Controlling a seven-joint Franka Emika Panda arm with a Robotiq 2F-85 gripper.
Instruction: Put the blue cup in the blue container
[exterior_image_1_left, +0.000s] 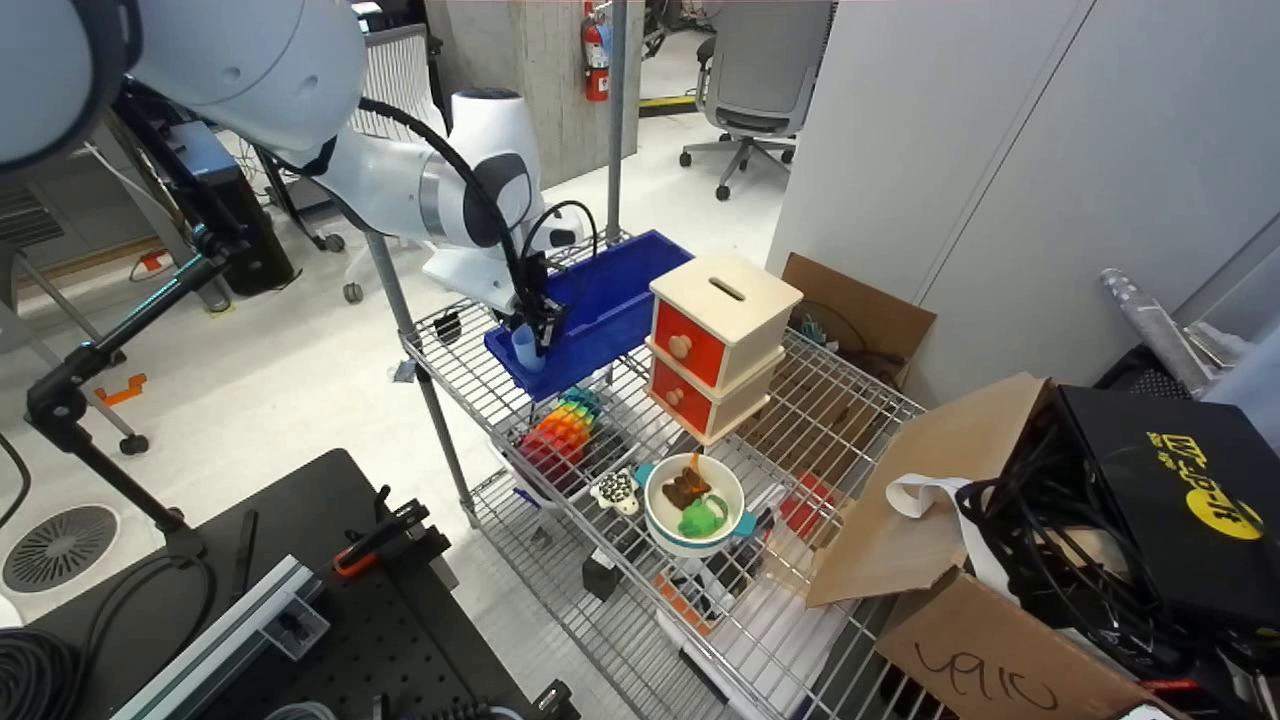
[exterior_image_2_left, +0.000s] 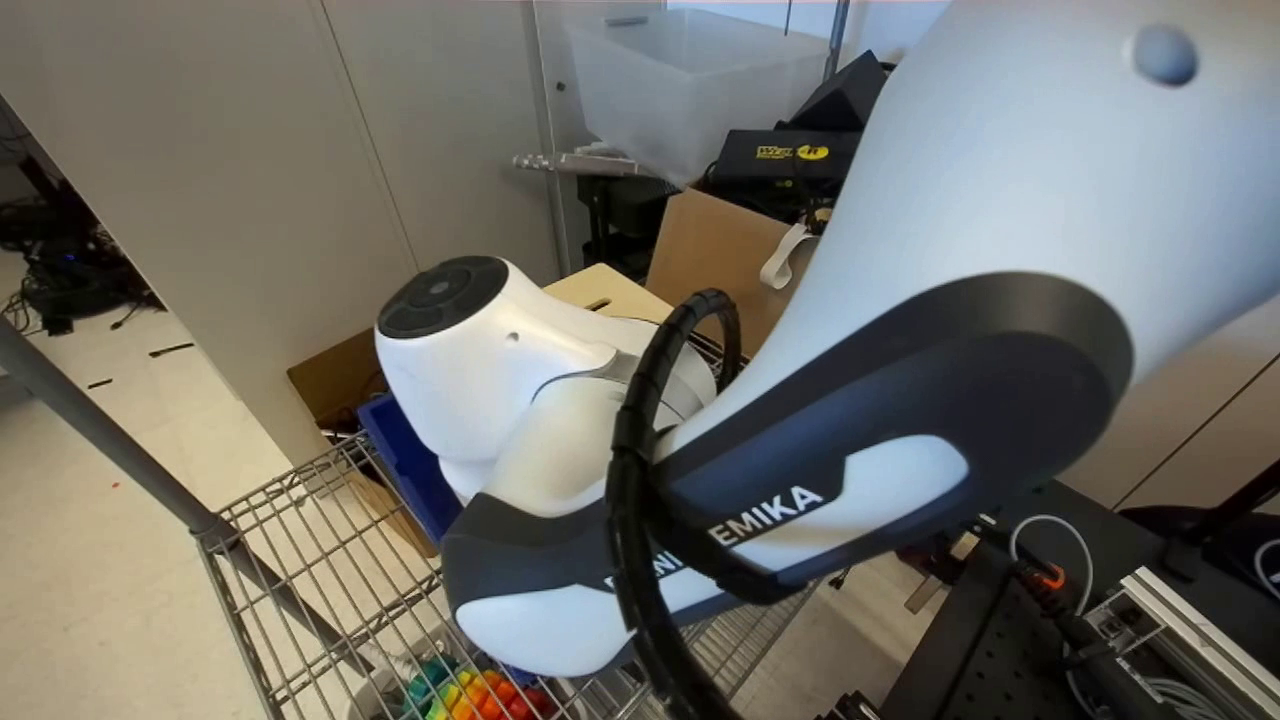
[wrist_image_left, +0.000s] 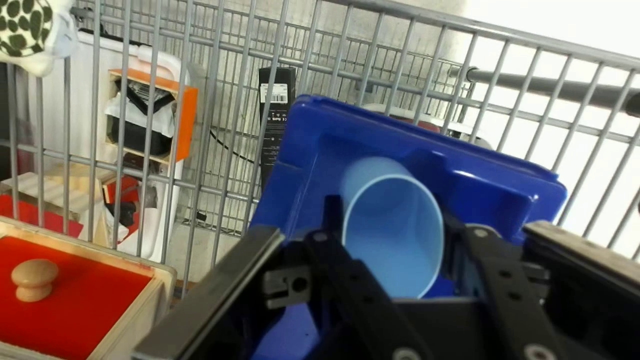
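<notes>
Blue cup (exterior_image_1_left: 525, 347) appears inside the blue container (exterior_image_1_left: 625, 280), gripper (wrist_image_left: 391, 221) clamped on it (only letting go seems left)

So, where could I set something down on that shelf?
Bare grey wire shelf shows between the deep-blue plastic bin and the spotted white toy, and between the two-drawer wooden box and the open brown cardboard box. Crowded: the bin's end where the jaws flank the light-blue plastic cup.
</notes>
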